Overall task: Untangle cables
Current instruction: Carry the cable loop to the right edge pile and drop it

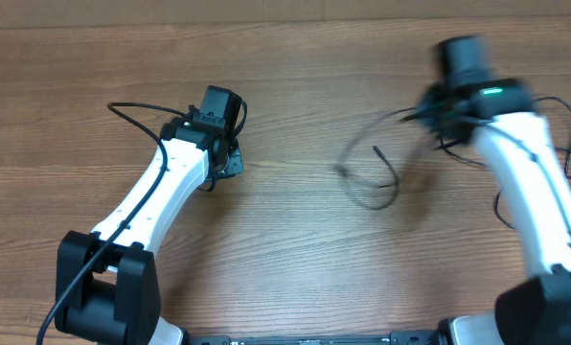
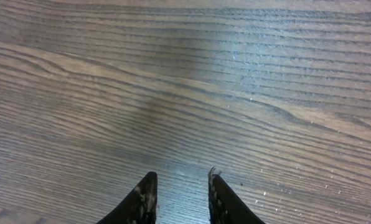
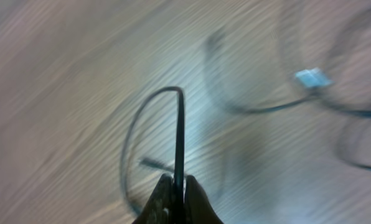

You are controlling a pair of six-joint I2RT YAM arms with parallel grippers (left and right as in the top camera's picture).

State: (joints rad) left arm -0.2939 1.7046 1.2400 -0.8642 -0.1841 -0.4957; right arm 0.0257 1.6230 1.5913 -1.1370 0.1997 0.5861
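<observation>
1. Table [image 1: 295, 57]: bare wood grain. It gives no edge or clutter for a cord to snag on.
2. Right arm [image 1: 535, 182]: reaches from the near right corner up to the far right, wrist bent over the tangle. The picture is smeared there, so the finer pose is hard to read.
3. Left arm [image 1: 151, 196]: stretched from the near left corner toward the middle left, head tipped down at the wood, well apart from the tangle.
4. Cables [image 1: 372, 182]: thin black loose loops lying right of centre, trailing to my right wrist.
   - My judgement is that they are very light and limp, with a little spring in the curves. They will follow any pull and drag their neighbours along.
   - They are smooth, so they are likely to slide through a soft pinch.
   - Best taken near an end or on a free span, not at a crossing.
5. Right pincer [image 3: 179, 180]: fingers pressed together on one strand of the cables [image 3: 179, 124]. The strand rises straight from the tips and arches over to the left into a loop.
6. Left pincer [image 2: 181, 174]: fingers slightly spread with bare wood between them, holding nothing.
7. Band or tag: a small pale-blue piece around the cables at the right of my right wrist view, too blurred to type.
</observation>
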